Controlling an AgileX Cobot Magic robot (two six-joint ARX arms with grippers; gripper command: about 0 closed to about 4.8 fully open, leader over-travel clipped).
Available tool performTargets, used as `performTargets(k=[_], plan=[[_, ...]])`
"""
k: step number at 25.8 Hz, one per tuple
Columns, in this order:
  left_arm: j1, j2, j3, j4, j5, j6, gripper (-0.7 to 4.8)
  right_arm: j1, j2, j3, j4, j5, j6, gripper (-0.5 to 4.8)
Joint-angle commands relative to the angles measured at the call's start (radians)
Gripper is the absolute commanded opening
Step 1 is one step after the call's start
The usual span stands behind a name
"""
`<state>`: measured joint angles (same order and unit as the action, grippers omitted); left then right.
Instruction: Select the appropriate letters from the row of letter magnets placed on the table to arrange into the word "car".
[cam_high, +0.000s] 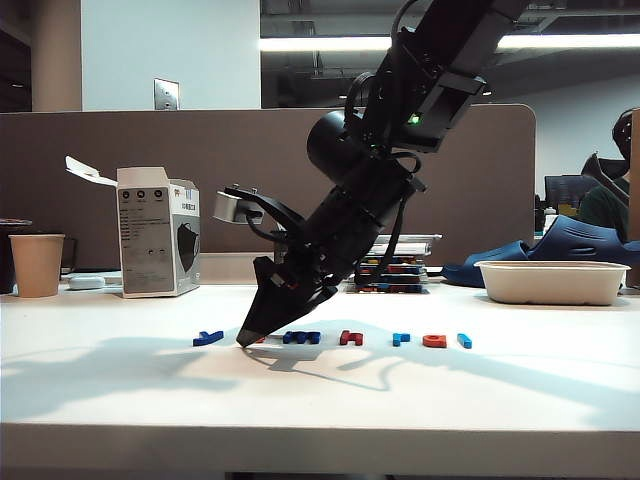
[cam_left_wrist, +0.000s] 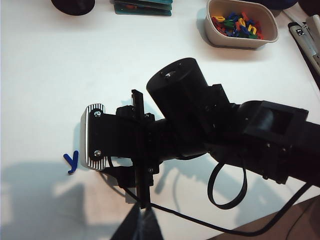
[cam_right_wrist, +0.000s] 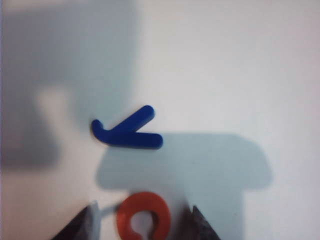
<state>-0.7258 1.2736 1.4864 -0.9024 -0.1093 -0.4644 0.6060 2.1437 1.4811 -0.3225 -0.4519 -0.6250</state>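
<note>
The right gripper (cam_right_wrist: 142, 222) stands tip-down on the table (cam_high: 320, 400), its jaws spread to either side of the orange "c" (cam_right_wrist: 143, 216), which lies flat on the white surface between the two dark fingertips (cam_right_wrist: 82, 225) without visibly touching either. Just beyond the "c" lies the dark blue "y" (cam_right_wrist: 127, 131), also flat and apart from it. In the exterior view the right gripper (cam_high: 252, 335) meets the tabletop within the row of letter magnets, between the "y" (cam_high: 208, 338) at the row's left end and the dark blue "m" (cam_high: 301, 338); the "c" itself is almost wholly hidden behind the fingertips there. Further along the row lie the red "h" (cam_high: 350, 338), the light blue "r" (cam_high: 400, 339), the orange-red "a" (cam_high: 434, 341) and the light blue bar (cam_high: 464, 341), each well apart from the gripper. The left gripper (cam_left_wrist: 140, 225) appears only as a dark tip at the edge of its wrist view, jaws pressed together and holding nothing visible. Behind the row stand a paper cup (cam_high: 37, 264), a small carton (cam_high: 157, 232) and a white tray (cam_high: 551, 281); the left wrist view shows the tray (cam_left_wrist: 241, 41) filled with coloured letters.
</note>
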Motion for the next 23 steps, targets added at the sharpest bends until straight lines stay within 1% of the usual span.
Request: performTargets(k=[1, 3, 9, 10, 13, 23], plan=[[-0.001, -0.003, 0.006, 0.007, -0.003, 0.004, -0.06, 0.004, 0.013, -0.006, -0.056, 0.027, -0.004, 2.43], [-0.001, -0.003, 0.006, 0.007, -0.003, 0.004, -0.06, 0.004, 0.013, -0.006, -0.075, 0.027, -0.004, 2.12], [-0.001, -0.003, 0.006, 0.007, -0.003, 0.004, -0.06, 0.004, 0.013, -0.006, -0.092, 0.029, -0.005, 2.03], [-0.001, -0.003, 0.006, 0.007, -0.003, 0.004, -0.06, 0.004, 0.013, -0.006, -0.092, 0.031, -0.005, 1.94], [-0.001, -0.003, 0.006, 0.007, -0.003, 0.004, -0.06, 0.004, 0.013, -0.006, -0.093, 0.032, -0.005, 1.46], [-0.001, -0.003, 0.006, 0.007, -0.003, 0.004, -0.06, 0.004, 0.012, -0.006, -0.093, 0.036, -0.004, 1.43]])
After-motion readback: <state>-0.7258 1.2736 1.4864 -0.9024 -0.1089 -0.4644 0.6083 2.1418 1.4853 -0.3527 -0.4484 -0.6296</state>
